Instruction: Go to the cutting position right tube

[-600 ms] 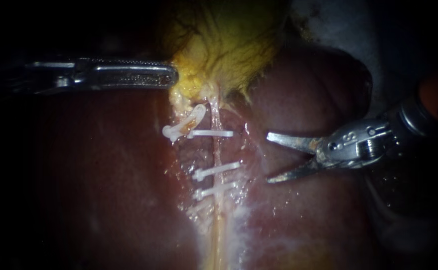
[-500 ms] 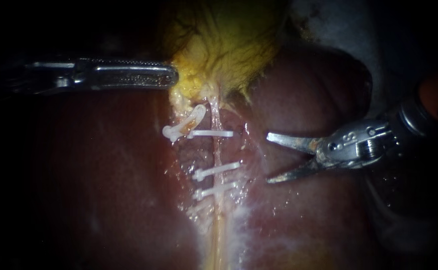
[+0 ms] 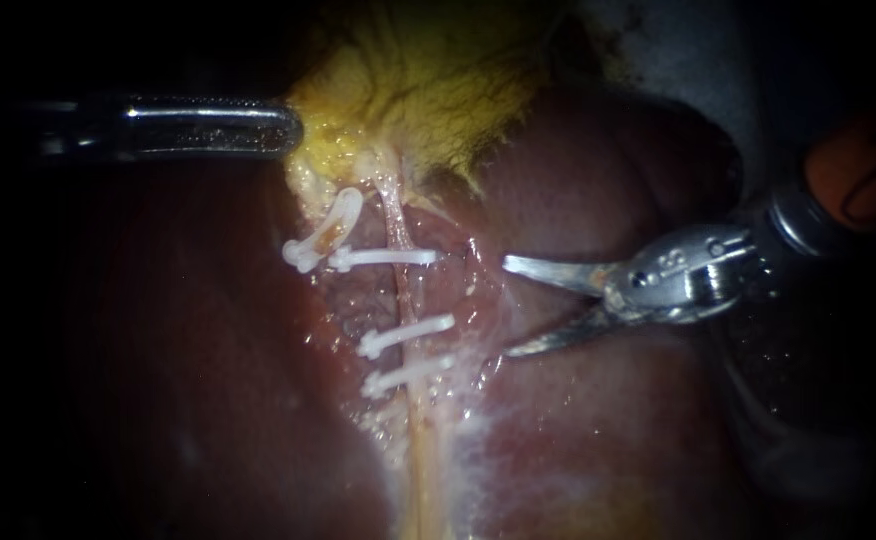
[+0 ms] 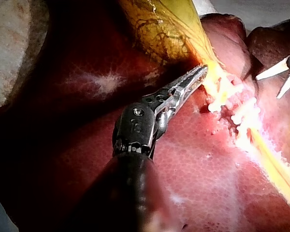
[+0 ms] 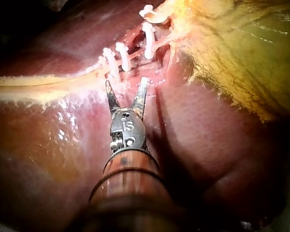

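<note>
The right tube (image 3: 402,296) lies on the liver (image 3: 188,360), running from the neck of the gallbladder (image 3: 428,90) away across the liver's surface. It carries three white clips: an upper clip (image 3: 386,257) nearest the gallbladder and a lower pair (image 3: 410,335) farther along. The bare stretch between the upper clip and the lower pair is judged to be the cutting position, since a cut there leaves both ends sealed. A fourth clip (image 3: 320,232) sits on a separate short stump, on the side of the tube away from the right instrument, and plays no part in this step. The left instrument (image 3: 293,128) has its end effector closed on the yellow edge of the gallbladder at the neck. This hold is judged to draw the tube straight and present it for access. The right instrument (image 3: 508,307) has its end effector open, with two thin blades spread wide and pointed at the tube. They are near the tube without touching it, and the tube is not yet between them. The spread roughly matches the bare stretch, so a straight advance is judged sufficient. The main risk is a blade tip catching a clip or the liver surface.
</note>
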